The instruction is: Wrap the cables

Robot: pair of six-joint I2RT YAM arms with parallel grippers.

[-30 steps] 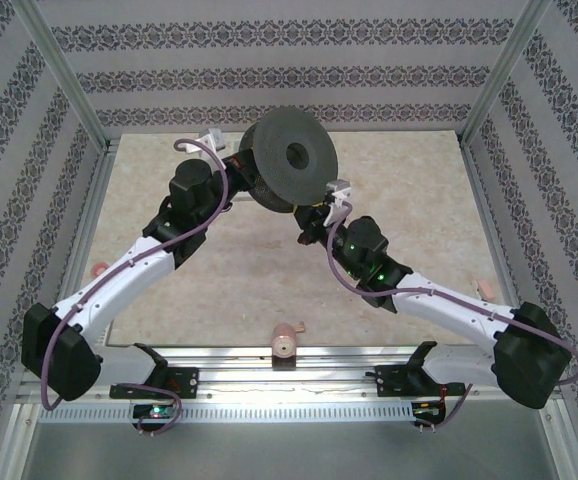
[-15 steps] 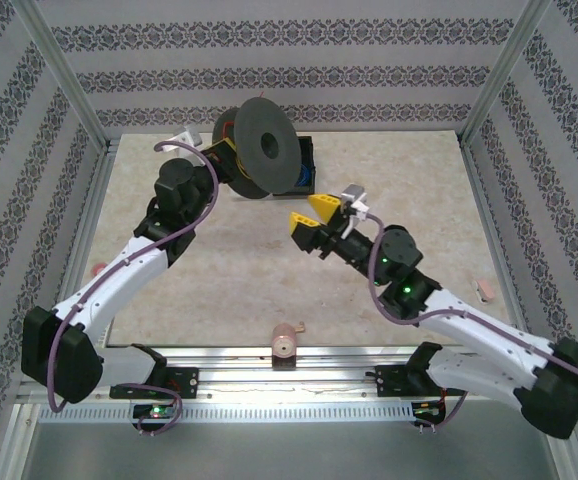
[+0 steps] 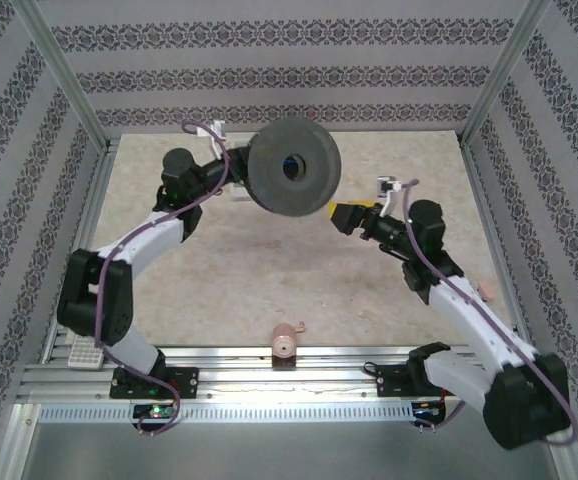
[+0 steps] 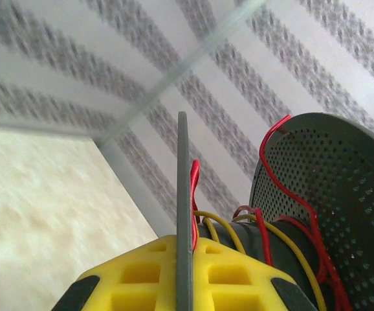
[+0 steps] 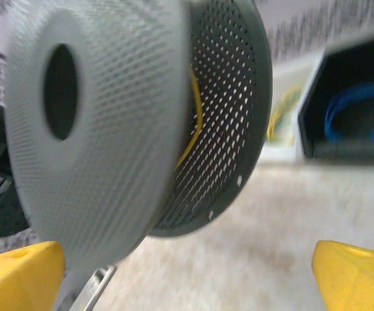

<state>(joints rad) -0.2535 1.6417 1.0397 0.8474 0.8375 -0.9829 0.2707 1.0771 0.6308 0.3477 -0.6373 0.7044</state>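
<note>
The cables (image 4: 289, 183) are thin red wire, looped over the perforated flange and round the core of a dark grey spool (image 3: 294, 168), beside a yellow wire (image 4: 224, 225). My left gripper (image 4: 184, 251) is shut on the edge of the spool's thin near flange (image 4: 183, 181), with one red strand pressed against it. It holds the spool up above the back of the table (image 3: 249, 270). My right gripper (image 3: 347, 216) stands open to the right of the spool, apart from it. Its yellow fingers (image 5: 25, 267) show wide apart below the spool (image 5: 109, 116).
A black box holding a blue wire coil (image 5: 356, 109) stands behind the spool, with a blurred yellowish wire (image 5: 279, 115) beside it. A pinkish roll (image 3: 285, 342) lies at the table's near edge. A small pink piece (image 3: 485, 290) lies at the right edge.
The right gripper has opened and drawn back to the right, away from the spool. The left arm has swung the spool so that its holed face turns towards the camera.
</note>
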